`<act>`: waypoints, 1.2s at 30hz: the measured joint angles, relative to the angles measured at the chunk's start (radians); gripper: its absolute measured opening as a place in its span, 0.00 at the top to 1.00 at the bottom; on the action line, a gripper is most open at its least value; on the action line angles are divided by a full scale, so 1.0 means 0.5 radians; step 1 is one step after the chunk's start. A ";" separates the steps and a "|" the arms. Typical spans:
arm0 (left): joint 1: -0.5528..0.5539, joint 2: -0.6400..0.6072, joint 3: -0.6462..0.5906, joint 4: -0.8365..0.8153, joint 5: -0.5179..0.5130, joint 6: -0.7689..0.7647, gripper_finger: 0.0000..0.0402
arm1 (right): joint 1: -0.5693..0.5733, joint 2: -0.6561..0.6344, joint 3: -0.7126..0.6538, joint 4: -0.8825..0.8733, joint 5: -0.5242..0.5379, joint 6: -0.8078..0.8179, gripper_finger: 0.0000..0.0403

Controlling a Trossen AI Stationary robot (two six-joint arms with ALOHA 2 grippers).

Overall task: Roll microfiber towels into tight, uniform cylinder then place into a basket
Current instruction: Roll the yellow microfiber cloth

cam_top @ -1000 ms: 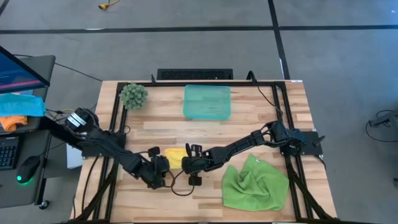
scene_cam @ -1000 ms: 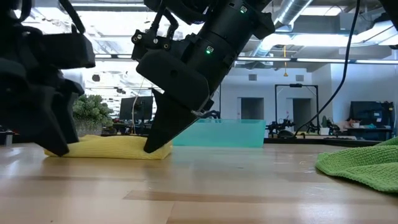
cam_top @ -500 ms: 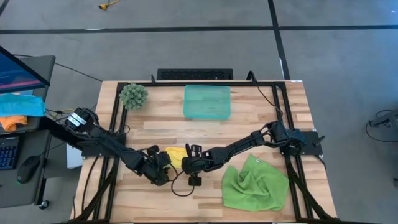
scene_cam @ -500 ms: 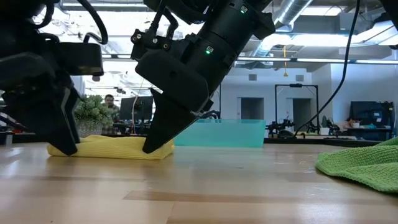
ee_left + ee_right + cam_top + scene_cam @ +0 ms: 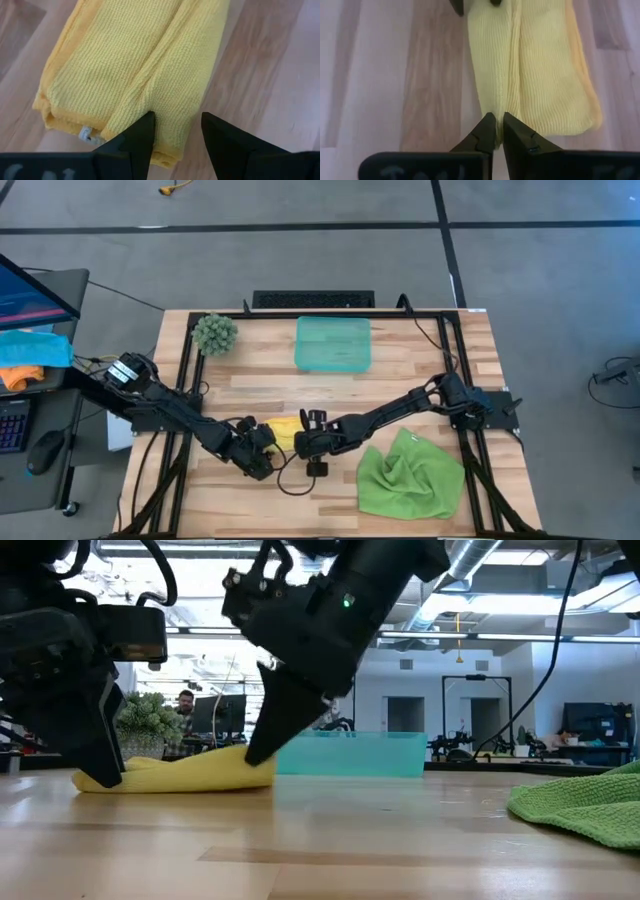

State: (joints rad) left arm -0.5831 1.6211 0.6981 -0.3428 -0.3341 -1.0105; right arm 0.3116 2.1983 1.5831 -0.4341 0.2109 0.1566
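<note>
Lifted slightly, right gripper (image 5: 499,131) seemingly pinches yellow towel (image 5: 530,65); left gripper (image 5: 177,131) straddles it, parted.

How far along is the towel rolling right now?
Done: the yellow towel is folded into a narrow strip. In hand: the right pincer pinches one end of it, the left pincer straddles the other. Left: finish its roll, roll the crumpled green towel, put both in the empty basket.
</note>
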 joint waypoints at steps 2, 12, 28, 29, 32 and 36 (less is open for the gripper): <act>0.000 0.000 -0.001 0.007 0.000 -0.018 0.60 | 0.001 -0.017 -0.002 -0.018 0.007 -0.016 0.88; -0.001 0.002 -0.001 0.013 0.001 -0.052 0.60 | 0.002 -0.073 -0.003 -0.096 0.045 0.008 0.88; -0.002 0.003 -0.003 0.021 -0.001 -0.052 0.60 | 0.025 -0.081 -0.002 -0.854 0.081 0.352 0.83; -0.002 0.003 -0.003 0.021 -0.001 -0.052 0.60 | 0.039 -0.081 -0.001 -0.836 0.131 0.324 0.83; -0.002 0.003 -0.003 0.022 -0.001 -0.052 0.60 | 0.112 -0.084 0.000 -0.661 0.282 0.103 0.84; -0.002 0.003 -0.003 0.023 -0.001 -0.052 0.60 | 0.223 -0.085 0.000 -0.320 0.308 -0.292 0.84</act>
State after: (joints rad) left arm -0.5842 1.6226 0.6968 -0.3313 -0.3347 -1.0363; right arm 0.4232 2.1559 1.5832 -0.5943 0.3650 0.0106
